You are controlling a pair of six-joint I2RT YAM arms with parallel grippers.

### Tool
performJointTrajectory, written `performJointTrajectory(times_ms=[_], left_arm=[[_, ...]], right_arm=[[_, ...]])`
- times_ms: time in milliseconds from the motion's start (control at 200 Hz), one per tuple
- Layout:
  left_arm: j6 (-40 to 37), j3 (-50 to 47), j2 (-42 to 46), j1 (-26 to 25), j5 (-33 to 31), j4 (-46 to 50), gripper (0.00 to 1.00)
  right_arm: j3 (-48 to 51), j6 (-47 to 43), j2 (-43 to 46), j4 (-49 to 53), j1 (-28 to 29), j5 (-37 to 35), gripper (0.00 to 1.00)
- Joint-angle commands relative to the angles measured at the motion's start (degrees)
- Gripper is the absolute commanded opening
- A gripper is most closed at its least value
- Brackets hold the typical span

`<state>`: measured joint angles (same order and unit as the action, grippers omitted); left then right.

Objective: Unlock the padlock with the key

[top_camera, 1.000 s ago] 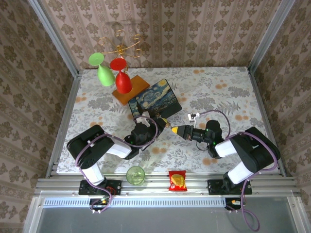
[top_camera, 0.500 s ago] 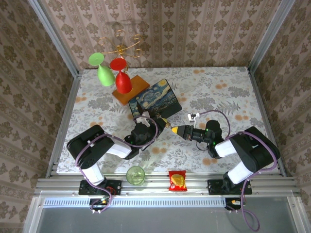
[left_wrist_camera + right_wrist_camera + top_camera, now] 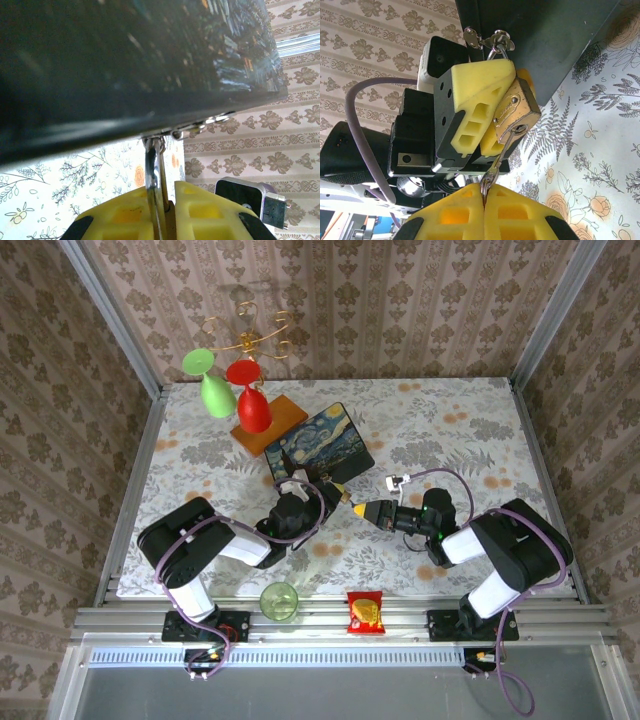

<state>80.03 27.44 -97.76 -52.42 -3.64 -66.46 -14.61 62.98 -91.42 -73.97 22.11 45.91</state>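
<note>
The brass padlock (image 3: pixel 517 112) hangs by its silver shackle (image 3: pixel 152 165) from the hasp (image 3: pixel 497 42) of the painted blue box (image 3: pixel 322 445). My left gripper (image 3: pixel 332 489) is shut on the padlock, with its yellow fingers (image 3: pixel 480 115) on both sides of the body. The thin key (image 3: pixel 501 152) sits in the keyhole at the padlock's lower end. My right gripper (image 3: pixel 484 192) is shut on the key's head. In the top view the right gripper (image 3: pixel 362 508) points left at the padlock (image 3: pixel 345 496), close to the left gripper.
The box's dark front side looms just beside the left gripper. An orange board (image 3: pixel 268 422) lies beside the box, under a red glass (image 3: pixel 252 400) and a green glass (image 3: pixel 210 385) hanging from a gold rack. A green cup (image 3: pixel 279 600) and a snack packet (image 3: pixel 366 611) sit at the near edge.
</note>
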Motion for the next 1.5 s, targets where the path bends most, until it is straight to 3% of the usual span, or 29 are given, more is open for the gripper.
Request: performJointTrajectory(times_ms=[0,1495], left_arm=[[1.1,2.4,2.1,-0.5,0.4,-6.5,0.0],[2.9,2.3,0.2,-0.8,-0.1,-7.4,0.0]], right_arm=[[-0.7,-0.9,-0.6,-1.2,-0.4,0.7,0.0],[-0.2,-1.2,1.3,-1.3,-0.9,0.8,0.0]])
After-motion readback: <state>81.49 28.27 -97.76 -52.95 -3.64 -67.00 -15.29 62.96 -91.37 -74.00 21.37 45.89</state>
